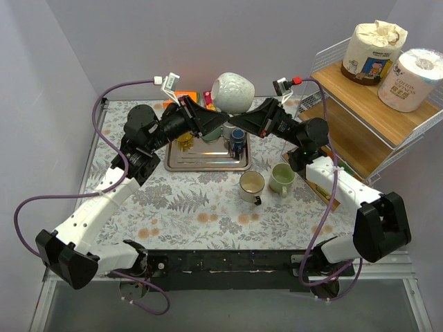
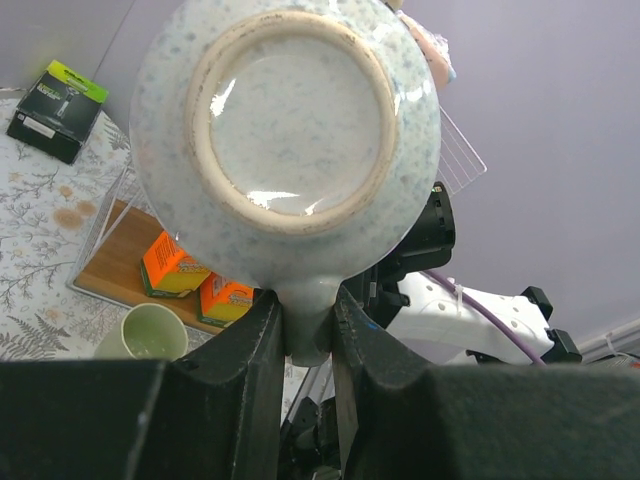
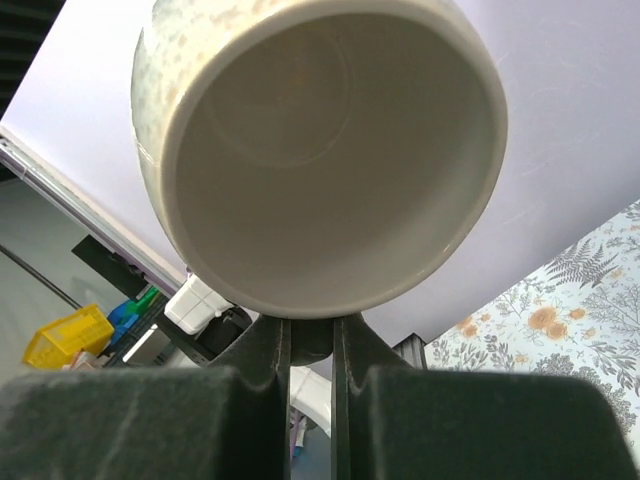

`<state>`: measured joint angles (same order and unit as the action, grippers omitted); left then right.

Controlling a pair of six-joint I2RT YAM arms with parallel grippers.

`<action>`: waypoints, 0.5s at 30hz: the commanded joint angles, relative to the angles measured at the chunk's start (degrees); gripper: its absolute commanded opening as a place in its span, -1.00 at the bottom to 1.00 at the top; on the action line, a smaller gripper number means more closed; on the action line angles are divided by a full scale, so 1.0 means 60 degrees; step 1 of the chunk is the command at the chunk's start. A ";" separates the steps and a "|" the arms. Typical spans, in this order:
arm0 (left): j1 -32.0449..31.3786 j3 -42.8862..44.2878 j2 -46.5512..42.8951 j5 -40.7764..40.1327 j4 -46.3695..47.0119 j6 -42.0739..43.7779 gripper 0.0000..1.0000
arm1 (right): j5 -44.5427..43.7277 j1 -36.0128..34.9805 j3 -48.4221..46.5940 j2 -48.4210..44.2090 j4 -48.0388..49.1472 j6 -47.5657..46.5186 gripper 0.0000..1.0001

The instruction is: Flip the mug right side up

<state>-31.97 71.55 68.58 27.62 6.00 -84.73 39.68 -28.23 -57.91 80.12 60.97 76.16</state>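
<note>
Both the left hand (image 2: pixel 305 322) and right hand (image 3: pixel 310 338) are pinching the mug (image 1: pixel 232 92) by its handle, sideways, high over the tray (image 1: pixel 208 166): apparently mid-flip, next needing one hand releasing, the other rolling the mouth upward.

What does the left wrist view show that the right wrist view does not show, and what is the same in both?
Only the left wrist view: the base of the speckled mug, facing the camera, a green mug on the table, two orange boxes and a black box.
Only the right wrist view: the speckled mug's open mouth and bare inside, and a yellow bin.
Both: the speckled mug up in the air, the left pincer or right pincer shut just under it, and some floral table cover.
</note>
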 commanded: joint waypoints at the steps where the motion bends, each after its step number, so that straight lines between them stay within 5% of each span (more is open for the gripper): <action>1: -0.0048 0.0014 -0.0370 0.0085 0.0875 0.0074 -1.00 | -0.0022 -0.0041 -0.0602 -0.0067 0.0137 -0.0008 -0.97; 5: -0.0048 -0.0016 -0.0370 -0.0134 0.0671 0.0103 -1.00 | -0.0080 -0.0041 -0.0588 -0.0213 -0.0098 -0.0183 -0.97; 6: -0.0063 -0.0016 -0.0355 -0.0236 0.0626 0.0190 -0.72 | -0.0080 -0.0041 -0.0602 -0.0257 -0.0185 -0.0227 -0.97; 8: -0.0063 0.0014 -0.0384 -0.0383 0.0363 0.0307 -0.56 | -0.0153 -0.0041 -0.0573 -0.0344 -0.0317 -0.0344 -0.97; 10: -0.0063 0.0028 -0.0428 -0.0791 -0.0002 0.0527 -0.04 | -0.0168 -0.0041 -0.0602 -0.0374 -0.0581 -0.0505 -0.97; 15: -0.0048 -0.0118 -0.0721 -0.2023 -0.1259 0.1141 0.40 | -0.0344 -0.0041 -0.0515 -0.0623 -0.1458 -0.0901 -0.97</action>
<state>-32.47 70.78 67.92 23.11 3.38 -81.95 39.05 -28.21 -58.39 80.12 52.47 74.04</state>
